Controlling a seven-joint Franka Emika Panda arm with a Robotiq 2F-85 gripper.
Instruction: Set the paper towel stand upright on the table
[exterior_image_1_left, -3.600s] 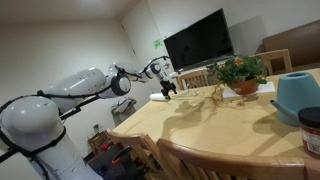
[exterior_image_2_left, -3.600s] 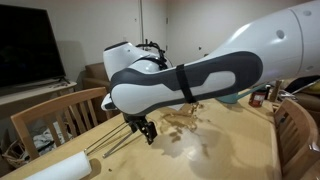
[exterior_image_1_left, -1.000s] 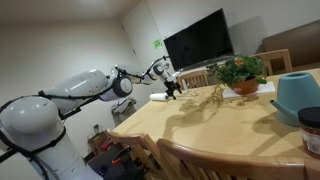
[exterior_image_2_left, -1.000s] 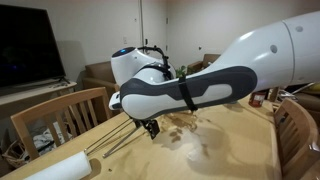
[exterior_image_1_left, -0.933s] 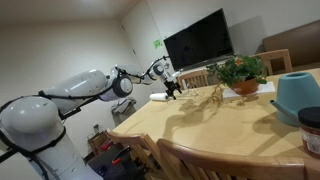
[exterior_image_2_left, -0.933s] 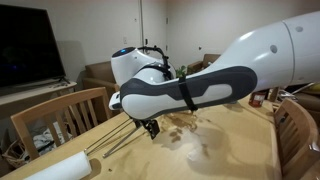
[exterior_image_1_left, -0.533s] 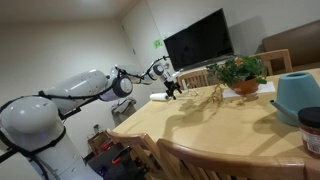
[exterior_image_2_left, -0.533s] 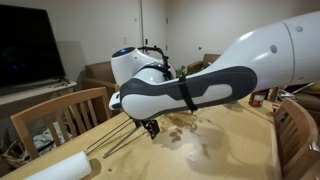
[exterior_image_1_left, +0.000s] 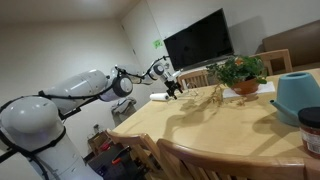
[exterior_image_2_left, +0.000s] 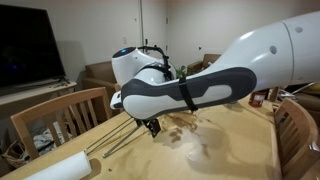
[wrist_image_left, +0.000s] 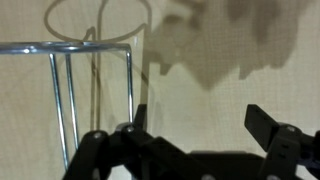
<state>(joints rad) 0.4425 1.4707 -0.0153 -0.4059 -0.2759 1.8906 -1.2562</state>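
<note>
Slightly shifted since the earliest frames, the gripper is now seen a touch further along the table and closer over the paper towel stand. Only slow movement is noted across the last second. The fingers are held wide apart, with nothing between them.

The stand is found lying on its side on the tabletop, not yet raised. In the wrist view its thin rods are seen running toward one finger, while the ring end lies farther off. Whether finger and wire are touching cannot be told.

A miss is judged the main risk. The rods are slim and sit to one side of the open jaws, so a closure could be made on air or on a single wire. If only one rod is pinched, the stand could be swivelled or dropped while being tipped up. On the smooth top, the ring base could also be skidded away.
</note>
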